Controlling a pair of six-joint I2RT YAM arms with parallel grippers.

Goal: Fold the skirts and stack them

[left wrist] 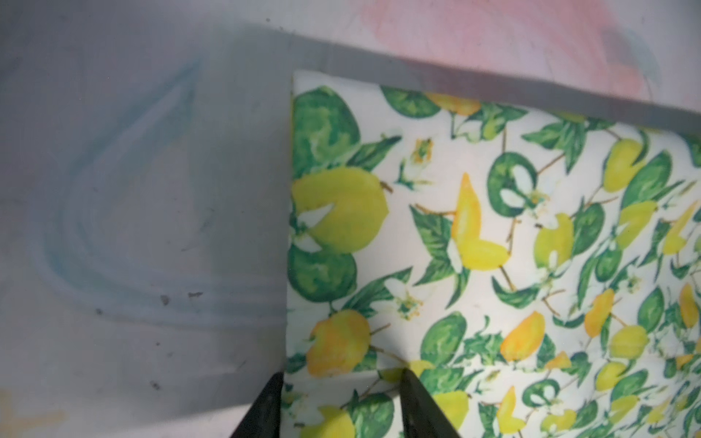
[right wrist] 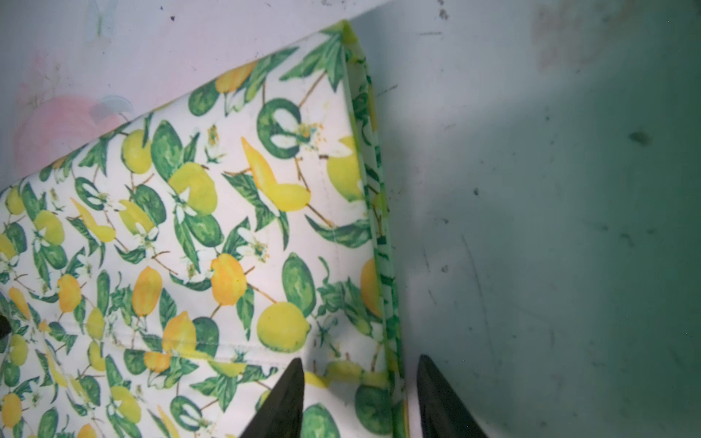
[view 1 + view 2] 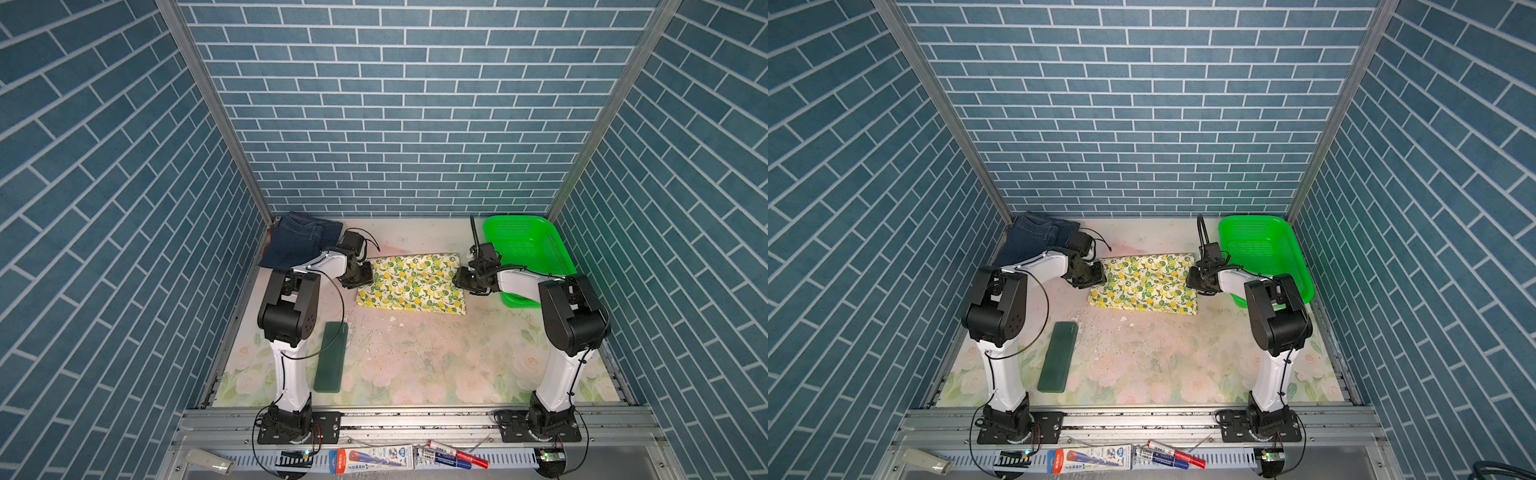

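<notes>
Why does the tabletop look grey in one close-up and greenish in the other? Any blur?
Left wrist view: a shadow greys the table beside the lemon-print skirt. Right wrist view: shaded table looks green-tinted, likely from the green basket nearby. Both prints fairly sharp.

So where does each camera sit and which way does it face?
Both top views: high at the front, looking down and inward; left arm, right arm, lemon-print skirt, green mesh basket show.
Left wrist: on left arm, looking down past left claw at the skirt's edge.
Right wrist: same past right claw, opposite edge.
Shared: both wrists see that skirt.
</notes>
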